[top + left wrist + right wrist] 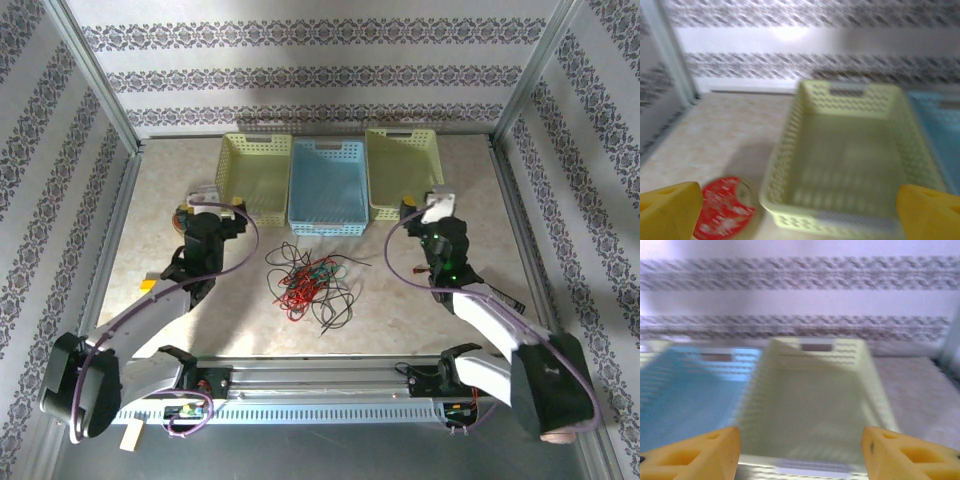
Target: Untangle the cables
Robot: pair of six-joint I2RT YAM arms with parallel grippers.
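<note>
Find the cables [310, 283] in one loose tangle at mid-table [420, 310], with red, green and black strands looped through one another. Place the tangle on the near side of the blue basket [328, 195], close to it but not touching.

Count three baskets in a row along the far side: left yellow basket [255, 175], blue in the middle, right yellow basket [403, 170], set side against side.

Locate the left gripper [205, 198] at the near left corner of the left yellow basket, well left of the tangle. Read from its wrist view yellow fingertips [670, 212] at both lower corners, jaws wide apart, gripping nothing. Note a red disc [727, 207] flat on the table just left of that basket.

Locate the right gripper [438, 205] at the near right corner of the right yellow basket, well right of the tangle. Read from its wrist view yellow fingertips [695, 455] spread, jaws apart, gripping nothing.

Mark both wrist views as blurred.
</note>
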